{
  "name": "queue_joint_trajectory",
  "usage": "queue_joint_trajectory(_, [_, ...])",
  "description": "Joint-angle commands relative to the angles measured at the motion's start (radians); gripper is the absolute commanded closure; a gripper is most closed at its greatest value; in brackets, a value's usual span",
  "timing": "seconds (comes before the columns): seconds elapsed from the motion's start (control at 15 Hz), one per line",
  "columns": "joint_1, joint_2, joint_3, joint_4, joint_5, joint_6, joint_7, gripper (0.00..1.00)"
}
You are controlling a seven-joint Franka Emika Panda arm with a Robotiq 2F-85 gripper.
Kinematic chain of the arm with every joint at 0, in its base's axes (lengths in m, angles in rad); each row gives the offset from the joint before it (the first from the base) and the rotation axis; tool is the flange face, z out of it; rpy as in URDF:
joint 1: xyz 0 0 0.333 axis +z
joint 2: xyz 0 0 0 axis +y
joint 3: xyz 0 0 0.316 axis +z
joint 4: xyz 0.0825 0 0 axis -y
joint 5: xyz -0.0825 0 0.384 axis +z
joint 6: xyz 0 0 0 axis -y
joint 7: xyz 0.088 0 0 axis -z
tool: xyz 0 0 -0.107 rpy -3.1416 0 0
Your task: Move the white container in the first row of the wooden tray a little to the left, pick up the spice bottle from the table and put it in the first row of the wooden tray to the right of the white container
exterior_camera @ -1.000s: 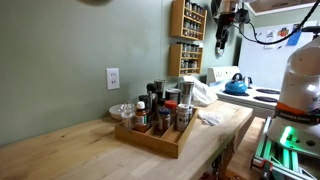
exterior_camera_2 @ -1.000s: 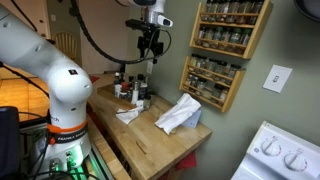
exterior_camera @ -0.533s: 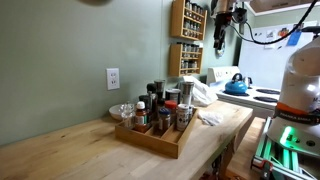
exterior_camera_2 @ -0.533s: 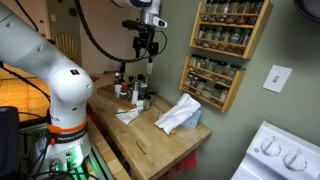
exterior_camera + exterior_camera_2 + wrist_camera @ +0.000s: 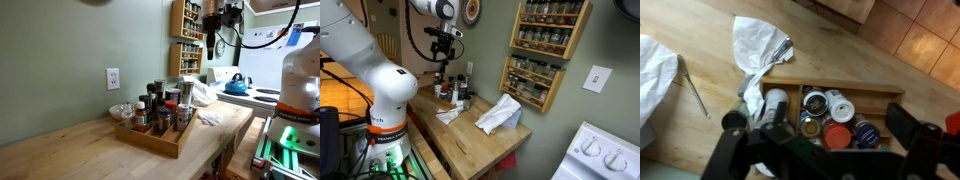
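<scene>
- a wall outlet sits on the green wall at the left, above a long wooden counter.
- a small glass bowl stands on the counter just beside the far left corner of the wooden tray.
- the wooden tray holds a tight cluster of bottles with caps of mixed colours, all upright.
- the white container stands upright in the tray's near row at its right end. in the wrist view the white container is at the tray end nearest a crumpled white paper.
- in an exterior view the crumpled white paper lies on the counter just right of the tray.
- a wall spice rack hangs behind and above it.
- the gripper hangs high in front of the rack, well apart from the tray. in the wrist view the gripper has its fingers spread wide with nothing between them, and the tray lies below.
- a blue kettle sits at the far right.
</scene>
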Motion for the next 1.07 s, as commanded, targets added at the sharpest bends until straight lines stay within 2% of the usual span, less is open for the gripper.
queue_joint_trajectory(0.0, [0.047, 0.103, 0.036, 0.015, 0.063, 0.036, 0.031, 0.00])
queue_joint_trajectory(0.13, [0.065, 0.136, 0.044, 0.013, 0.084, 0.058, 0.021, 0.00])
queue_joint_trajectory(0.2, [0.055, 0.097, 0.034, 0.003, 0.052, 0.040, 0.016, 0.00])
queue_joint_trajectory(0.53, [0.064, 0.134, 0.039, 0.011, 0.060, 0.051, 0.015, 0.00])
queue_joint_trajectory(0.67, [0.073, 0.195, 0.044, 0.017, 0.071, 0.033, -0.001, 0.00])
queue_joint_trajectory(1.0, [0.099, 0.291, 0.065, -0.025, 0.098, 0.177, -0.033, 0.00])
